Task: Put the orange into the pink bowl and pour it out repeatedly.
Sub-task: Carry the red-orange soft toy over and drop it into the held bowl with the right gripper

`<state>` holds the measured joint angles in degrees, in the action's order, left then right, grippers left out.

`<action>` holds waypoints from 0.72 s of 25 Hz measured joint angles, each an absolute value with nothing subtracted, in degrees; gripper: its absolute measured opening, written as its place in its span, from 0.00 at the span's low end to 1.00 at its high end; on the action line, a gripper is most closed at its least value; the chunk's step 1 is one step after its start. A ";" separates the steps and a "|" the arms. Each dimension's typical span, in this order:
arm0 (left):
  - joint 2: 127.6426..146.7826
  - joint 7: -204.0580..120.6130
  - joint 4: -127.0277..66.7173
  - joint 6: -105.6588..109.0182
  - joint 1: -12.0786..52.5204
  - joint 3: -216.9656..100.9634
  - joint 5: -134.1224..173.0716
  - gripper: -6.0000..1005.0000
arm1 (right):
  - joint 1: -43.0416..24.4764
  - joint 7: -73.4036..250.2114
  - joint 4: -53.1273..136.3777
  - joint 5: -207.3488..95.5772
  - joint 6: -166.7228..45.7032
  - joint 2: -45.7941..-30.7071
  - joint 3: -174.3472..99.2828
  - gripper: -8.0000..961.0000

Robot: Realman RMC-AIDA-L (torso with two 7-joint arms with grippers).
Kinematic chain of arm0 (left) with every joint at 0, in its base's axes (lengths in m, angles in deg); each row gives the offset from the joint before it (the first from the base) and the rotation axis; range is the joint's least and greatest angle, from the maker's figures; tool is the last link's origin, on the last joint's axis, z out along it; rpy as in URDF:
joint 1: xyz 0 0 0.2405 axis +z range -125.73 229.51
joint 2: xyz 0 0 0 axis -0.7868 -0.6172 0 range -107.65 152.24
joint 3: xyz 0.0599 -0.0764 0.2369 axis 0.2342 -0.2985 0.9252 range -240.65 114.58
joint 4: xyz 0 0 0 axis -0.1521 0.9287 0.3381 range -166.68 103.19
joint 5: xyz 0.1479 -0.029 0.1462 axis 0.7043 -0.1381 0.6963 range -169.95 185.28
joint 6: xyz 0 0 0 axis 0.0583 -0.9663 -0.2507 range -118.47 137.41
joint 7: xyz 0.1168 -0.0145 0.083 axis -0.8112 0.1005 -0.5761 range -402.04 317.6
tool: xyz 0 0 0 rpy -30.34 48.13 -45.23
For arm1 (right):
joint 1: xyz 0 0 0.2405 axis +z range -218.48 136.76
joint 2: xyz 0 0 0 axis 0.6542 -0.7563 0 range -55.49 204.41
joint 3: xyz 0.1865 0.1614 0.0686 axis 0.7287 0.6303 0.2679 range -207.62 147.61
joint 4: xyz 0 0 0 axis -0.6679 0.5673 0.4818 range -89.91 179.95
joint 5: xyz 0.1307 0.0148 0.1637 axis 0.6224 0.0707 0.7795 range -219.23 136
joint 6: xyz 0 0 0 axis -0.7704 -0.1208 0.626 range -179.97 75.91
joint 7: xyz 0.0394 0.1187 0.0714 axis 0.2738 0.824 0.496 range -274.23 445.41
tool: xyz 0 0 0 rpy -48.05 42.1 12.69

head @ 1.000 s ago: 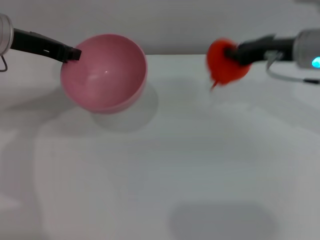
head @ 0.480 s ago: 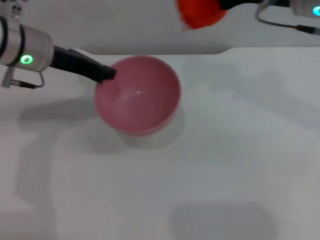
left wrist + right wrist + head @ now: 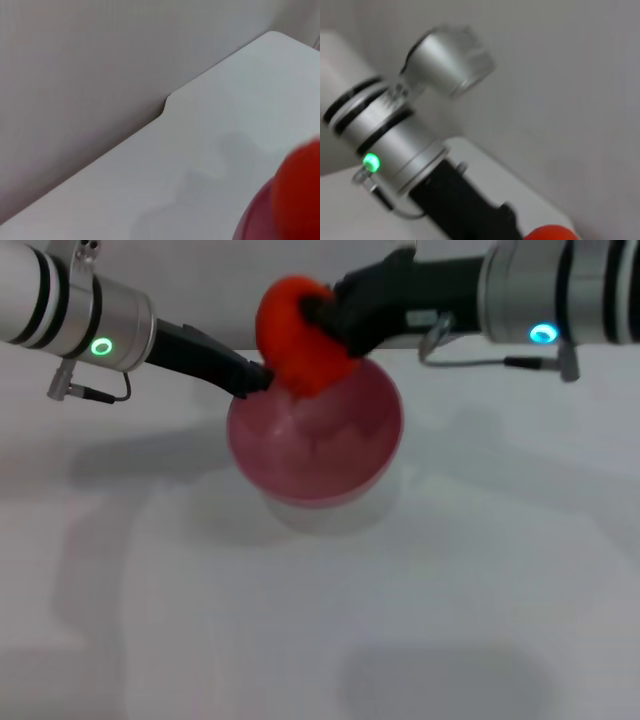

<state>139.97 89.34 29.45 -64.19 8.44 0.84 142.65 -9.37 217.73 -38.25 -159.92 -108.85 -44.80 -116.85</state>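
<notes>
The white table (image 3: pixel 300 620) lies bare in front, and the pink bowl (image 3: pixel 330 455) sits lifted over its middle with the opening tipped toward the viewer. The left gripper (image 3: pixel 250 378) is clamped on the bowl's rim on the left side, holding it up. Just over the bowl's far rim the right gripper (image 3: pixel 318 322) grips the orange (image 3: pixel 295 335), poised above the bowl's opening. Behind both arms rises a plain grey wall (image 3: pixel 90 65).

silver arms with black bands, black tools, green and blue lights.
</notes>
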 joint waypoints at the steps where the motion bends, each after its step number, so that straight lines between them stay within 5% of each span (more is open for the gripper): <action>1: 139.95 89.35 29.44 -64.16 8.26 0.85 142.65 0.05 | -8.90 217.72 -37.48 -159.92 -109.36 -44.70 -117.12 0.06; 7: 139.95 89.37 29.41 -63.80 7.91 0.86 142.74 0.05 | -6.38 217.55 -34.39 -159.97 -114.16 -44.21 -116.94 0.06; 13: 139.91 89.41 29.34 -63.57 7.99 0.86 143.01 0.05 | -7.36 216.09 -35.34 -159.95 -114.47 -44.39 -116.25 0.23; 18: 139.77 89.48 29.21 -63.39 8.31 0.80 143.02 0.05 | -8.55 215.60 -36.44 -159.47 -114.16 -44.53 -114.96 0.47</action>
